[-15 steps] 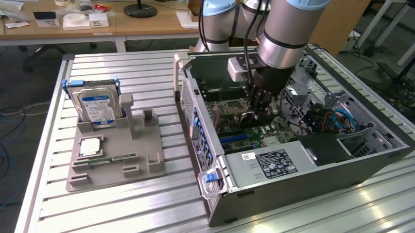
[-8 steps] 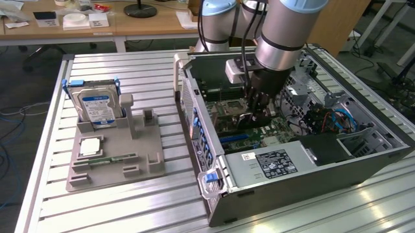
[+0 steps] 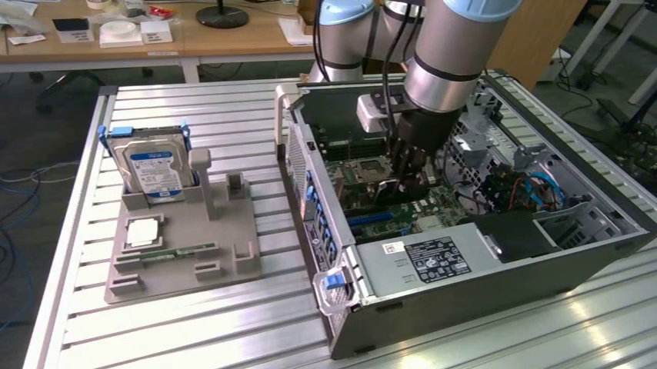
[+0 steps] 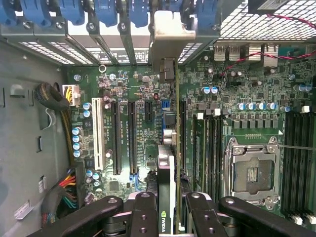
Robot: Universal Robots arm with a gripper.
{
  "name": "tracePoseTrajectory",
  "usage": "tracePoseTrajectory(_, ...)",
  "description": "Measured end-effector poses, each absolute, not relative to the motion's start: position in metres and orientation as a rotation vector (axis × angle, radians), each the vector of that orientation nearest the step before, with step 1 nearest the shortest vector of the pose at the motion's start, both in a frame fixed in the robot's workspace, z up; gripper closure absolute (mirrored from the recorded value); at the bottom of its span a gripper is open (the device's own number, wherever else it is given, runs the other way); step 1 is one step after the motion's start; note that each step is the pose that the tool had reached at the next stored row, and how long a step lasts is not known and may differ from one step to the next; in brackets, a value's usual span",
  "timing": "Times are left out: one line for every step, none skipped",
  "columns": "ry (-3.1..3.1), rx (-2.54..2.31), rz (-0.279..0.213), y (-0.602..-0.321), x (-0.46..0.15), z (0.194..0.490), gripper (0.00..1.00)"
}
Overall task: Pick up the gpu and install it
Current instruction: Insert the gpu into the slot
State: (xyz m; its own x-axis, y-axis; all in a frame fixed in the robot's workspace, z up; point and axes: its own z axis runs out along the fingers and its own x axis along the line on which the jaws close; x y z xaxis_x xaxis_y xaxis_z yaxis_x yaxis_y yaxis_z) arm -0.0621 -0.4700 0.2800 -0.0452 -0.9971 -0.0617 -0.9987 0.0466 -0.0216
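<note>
One gpu, edge-on inside the open case, over the motherboard, bracket end by the case's rear wall. Gripper has it, fingers clamped on the card's two flat faces near its upper long edge

Handling, my read: light, stiff, thin. Board and edge contacts are fragile. Cooler face is probably smooth, so it could slip or tilt if pressed off-axis. A hold mid-way along the upper edge suits it and leaves the bracket and contact edge free

Bracket sits just beside the rear openings with blue latches. Black slots run alongside the card; cannot tell if it is seated

In the way: capacitors and cable bundle on one side, CPU socket and memory slots on the other, so clearance is tight

On the tabletop, toward the exterior view's left edge and well apart from the case: tray with hard drive upright and memory stick lying flat
</note>
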Motion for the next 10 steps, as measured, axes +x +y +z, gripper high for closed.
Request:
tracePoseTrajectory(2.229,-2.129,0.042,-0.47,-0.062,0.28,0.73)
tracePoseTrajectory(2.229,-2.129,0.042,-0.47,-0.062,0.28,0.73)
tracePoseTrajectory(2.229,-2.129,0.042,-0.47,-0.0619,0.28,0.73)
tracePoseTrajectory(2.229,-2.129,0.042,-0.47,-0.062,0.2799,0.73)
tracePoseTrajectory(2.229,-2.129,0.042,-0.47,-0.0626,0.2797,0.73)
tracePoseTrajectory(2.229,-2.129,0.042,-0.47,-0.0633,0.2795,0.73)
tracePoseTrajectory(2.229,-2.129,0.042,-0.47,-0.0639,0.2794,0.73)
tracePoseTrajectory(2.229,-2.129,0.042,-0.47,-0.0641,0.2793,0.73)
tracePoseTrajectory(2.229,-2.129,0.042,-0.47,-0.0641,0.279,0.73)
tracePoseTrajectory(2.228,-2.129,0.042,-0.47,-0.0642,0.2778,0.73)
